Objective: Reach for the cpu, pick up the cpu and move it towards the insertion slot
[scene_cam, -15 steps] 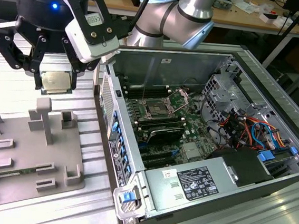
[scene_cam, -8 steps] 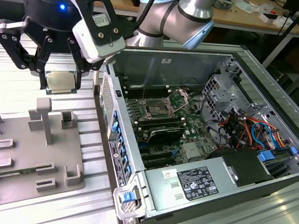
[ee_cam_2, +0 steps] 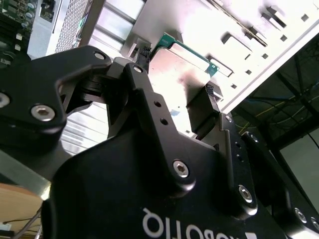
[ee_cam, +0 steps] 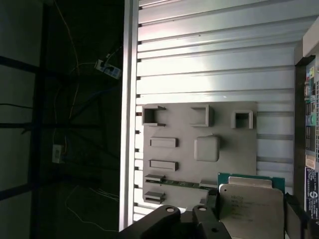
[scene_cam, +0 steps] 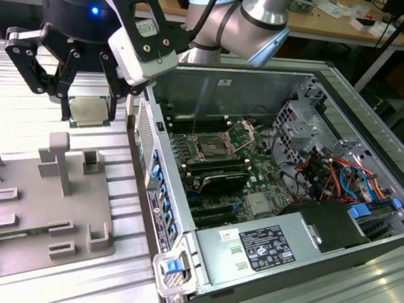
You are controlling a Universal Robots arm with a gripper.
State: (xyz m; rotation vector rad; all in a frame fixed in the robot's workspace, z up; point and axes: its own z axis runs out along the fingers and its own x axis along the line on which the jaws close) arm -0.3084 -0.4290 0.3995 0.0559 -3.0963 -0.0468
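Black two-finger gripper (scene_cam: 86, 104) closed on flat square silvery cpu (scene_cam: 90, 111) with green rim, lifted above grey fixture tray (scene_cam: 11, 205); edge-only hold, slip likely if jolted.

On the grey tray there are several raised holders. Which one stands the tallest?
The T-shaped post near the grey tray's far edge, just below the claw holding the cpu. It rises clearly above the low brackets around it.

The arm (scene_cam: 250, 20) was silver-grey with light-blue caps; its black gripper (scene_cam: 84, 108) had round silver screws and a small blue light.
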